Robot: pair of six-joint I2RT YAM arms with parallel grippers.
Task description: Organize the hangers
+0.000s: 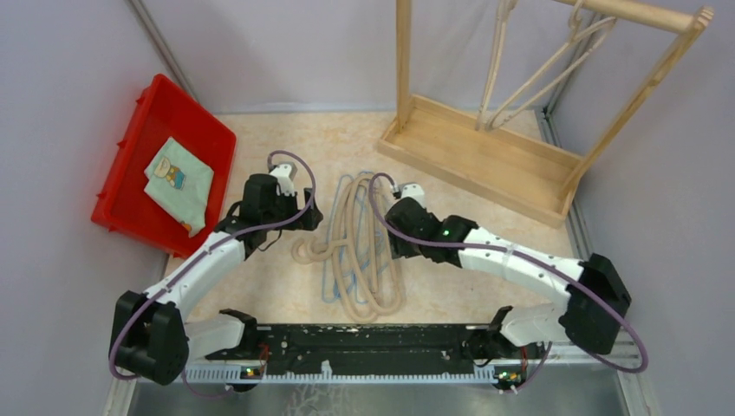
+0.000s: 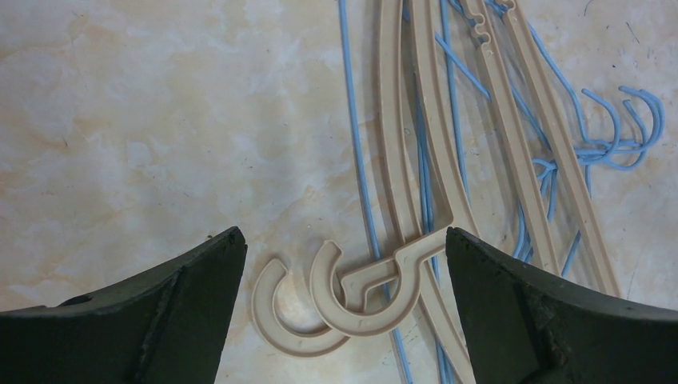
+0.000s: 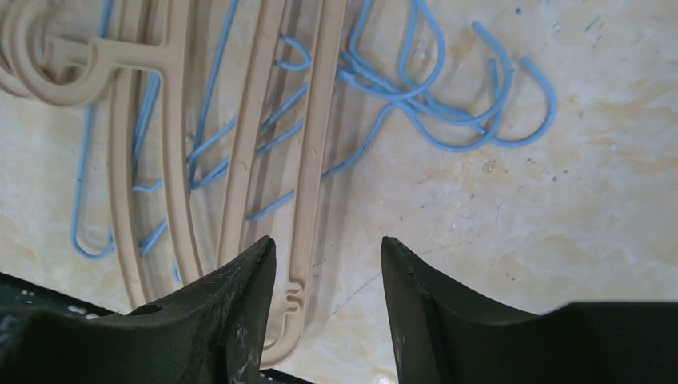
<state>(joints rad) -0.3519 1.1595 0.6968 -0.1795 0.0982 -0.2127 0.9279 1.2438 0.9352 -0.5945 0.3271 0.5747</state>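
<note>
A pile of beige hangers (image 1: 355, 251) and thin light-blue wire hangers (image 1: 334, 282) lies flat on the table between my arms. My left gripper (image 1: 314, 220) is open just left of the pile. In the left wrist view it (image 2: 344, 240) straddles two beige hooks (image 2: 360, 300) lying on the table. My right gripper (image 1: 392, 241) is open at the pile's right side. In the right wrist view it (image 3: 328, 244) has a beige hanger arm (image 3: 308, 192) by its left finger. The blue hooks (image 3: 480, 104) lie ahead of it. Neither gripper holds anything.
A tall wooden rack (image 1: 485, 156) stands at the back right with beige hangers (image 1: 496, 65) hung on its top bar. A red bin (image 1: 121, 217) holding a folded cloth (image 1: 178, 182) sits at the left. Purple cables loop over both arms.
</note>
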